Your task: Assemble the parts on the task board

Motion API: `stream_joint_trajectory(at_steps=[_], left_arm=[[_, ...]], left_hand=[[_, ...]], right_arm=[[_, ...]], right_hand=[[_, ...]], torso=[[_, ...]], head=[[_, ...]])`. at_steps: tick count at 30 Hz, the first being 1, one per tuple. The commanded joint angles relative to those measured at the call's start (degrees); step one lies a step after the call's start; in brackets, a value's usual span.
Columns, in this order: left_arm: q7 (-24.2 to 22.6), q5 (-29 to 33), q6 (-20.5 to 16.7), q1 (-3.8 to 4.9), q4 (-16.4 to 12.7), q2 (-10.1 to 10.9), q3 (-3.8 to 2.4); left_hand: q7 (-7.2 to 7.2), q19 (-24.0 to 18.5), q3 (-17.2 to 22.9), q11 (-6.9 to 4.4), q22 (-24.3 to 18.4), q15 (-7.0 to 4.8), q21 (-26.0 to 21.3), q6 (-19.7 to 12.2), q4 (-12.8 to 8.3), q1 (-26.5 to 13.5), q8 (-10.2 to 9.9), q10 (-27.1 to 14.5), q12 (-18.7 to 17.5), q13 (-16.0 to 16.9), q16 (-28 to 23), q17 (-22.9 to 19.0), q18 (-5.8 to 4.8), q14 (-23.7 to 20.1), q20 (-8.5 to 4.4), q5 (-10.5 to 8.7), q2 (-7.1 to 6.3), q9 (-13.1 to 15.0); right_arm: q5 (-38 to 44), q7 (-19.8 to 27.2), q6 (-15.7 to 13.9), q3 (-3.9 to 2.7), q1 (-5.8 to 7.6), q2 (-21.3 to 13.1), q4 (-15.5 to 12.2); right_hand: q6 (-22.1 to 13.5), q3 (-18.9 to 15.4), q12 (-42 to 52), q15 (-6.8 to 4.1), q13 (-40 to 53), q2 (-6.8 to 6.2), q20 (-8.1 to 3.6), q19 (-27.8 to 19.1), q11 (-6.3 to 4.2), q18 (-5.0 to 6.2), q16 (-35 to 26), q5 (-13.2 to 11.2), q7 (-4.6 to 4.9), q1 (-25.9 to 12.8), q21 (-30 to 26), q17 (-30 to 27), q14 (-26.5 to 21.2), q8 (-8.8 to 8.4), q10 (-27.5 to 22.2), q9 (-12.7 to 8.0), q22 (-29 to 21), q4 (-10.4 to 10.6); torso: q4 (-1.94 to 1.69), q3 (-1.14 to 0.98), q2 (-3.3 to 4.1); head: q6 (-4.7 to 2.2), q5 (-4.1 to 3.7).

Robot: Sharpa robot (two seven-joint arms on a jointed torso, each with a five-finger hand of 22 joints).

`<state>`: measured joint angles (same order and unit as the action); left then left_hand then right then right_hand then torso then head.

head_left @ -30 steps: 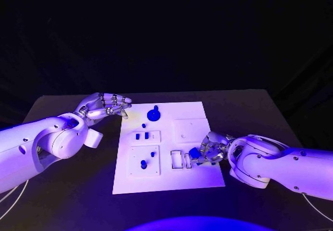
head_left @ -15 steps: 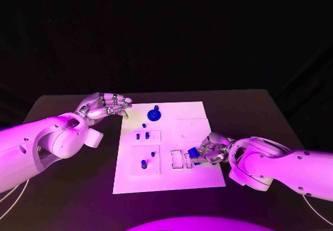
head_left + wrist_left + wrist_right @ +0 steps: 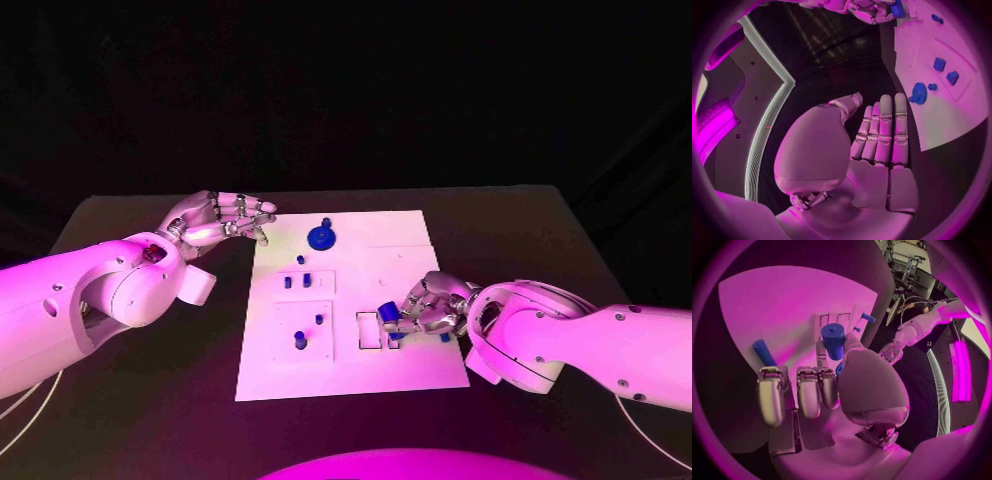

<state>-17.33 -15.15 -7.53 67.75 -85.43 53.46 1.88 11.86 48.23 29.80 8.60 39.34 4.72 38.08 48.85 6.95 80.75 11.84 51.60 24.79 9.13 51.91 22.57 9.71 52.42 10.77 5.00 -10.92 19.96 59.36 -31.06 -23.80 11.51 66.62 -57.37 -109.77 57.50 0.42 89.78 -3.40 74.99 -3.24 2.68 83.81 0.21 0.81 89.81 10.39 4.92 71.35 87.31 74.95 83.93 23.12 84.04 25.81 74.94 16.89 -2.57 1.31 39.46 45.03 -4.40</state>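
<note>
Fingers (image 3: 411,312) of the right hand (image 3: 428,310) grasp a blue part (image 3: 388,310), now shifted left over the task board (image 3: 418,375) slots, lower right. Insertion approaches. Left hand (image 3: 216,220) released, upper left.

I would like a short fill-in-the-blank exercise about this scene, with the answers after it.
1. The right robot hand holds a small ____ part.
2. The left robot hand holds ____.
3. The white board lies on a ____ table.

Answers: blue; nothing; black
</note>
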Motion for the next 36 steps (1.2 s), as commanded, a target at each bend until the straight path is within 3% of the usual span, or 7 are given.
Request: stream_joint_trajectory(at_steps=[1, 16, 36], left_arm=[[-0.29, 0.33, 0.7, 0.01, -0.15, -0.06, -0.03], [-0.2, 0.33, 0.73, 0.01, -0.24, 0.06, -0.03], [0.04, 0.31, 0.88, 0.01, -0.21, 0.21, -0.03]], left_hand=[[0.0, 0.34, -0.31, 0.01, -0.08, 0.26, -0.33, -0.05, 0.08, 0.32, -0.05, -0.5, 0.39, -0.09, -0.29, -0.08, 0.66, 0.02, -0.13, -0.15, -0.23, -0.04], [0.0, 0.34, -0.31, 0.01, -0.08, 0.26, -0.33, -0.05, 0.08, 0.32, -0.05, -0.5, 0.39, -0.09, -0.29, -0.08, 0.66, 0.02, -0.13, -0.15, -0.23, -0.04], [-0.01, 0.36, -0.33, 0.02, -0.11, 0.26, -0.39, -0.01, 0.11, 0.36, -0.02, -0.58, 0.43, -0.11, -0.29, -0.08, 0.66, 0.0, -0.12, -0.16, -0.23, -0.03]], right_arm=[[-2.04, 0.44, 1.38, 0.01, -0.17, 0.83, 0.32], [-1.54, 0.32, -0.57, 0.01, -0.59, 3.35, 1.0], [-0.45, 0.2, 0.93, 0.0, -0.62, 4.22, 1.44]], right_hand=[[1.41, -0.27, 0.22, -0.4, 15.01, 0.11, -0.37, 5.49, -0.41, -0.25, 0.19, 0.28, -0.9, -0.67, -0.15, 15.05, 6.07, 0.18, 5.96, 0.62, 14.21, -0.11], [2.05, -0.84, 0.22, -0.62, 15.01, 0.31, -0.55, 5.51, -0.68, -0.26, 0.19, 0.29, -1.23, -2.66, -0.09, 15.05, 6.07, 0.57, 5.96, 0.91, 14.25, -0.11], [2.11, -0.89, 0.22, -0.66, 15.01, 0.2, -0.58, 5.54, -0.72, -0.29, 0.19, 0.3, -1.28, -2.67, 0.04, 15.05, 6.07, 0.64, 5.96, 0.95, 14.28, -0.18]], torso=[[-0.03, -0.01, 0.03], [-0.03, -0.04, 0.04], [0.04, 0.01, -0.01]], head=[[0.05, 0.14], [0.2, 0.55], [0.37, 1.04]])
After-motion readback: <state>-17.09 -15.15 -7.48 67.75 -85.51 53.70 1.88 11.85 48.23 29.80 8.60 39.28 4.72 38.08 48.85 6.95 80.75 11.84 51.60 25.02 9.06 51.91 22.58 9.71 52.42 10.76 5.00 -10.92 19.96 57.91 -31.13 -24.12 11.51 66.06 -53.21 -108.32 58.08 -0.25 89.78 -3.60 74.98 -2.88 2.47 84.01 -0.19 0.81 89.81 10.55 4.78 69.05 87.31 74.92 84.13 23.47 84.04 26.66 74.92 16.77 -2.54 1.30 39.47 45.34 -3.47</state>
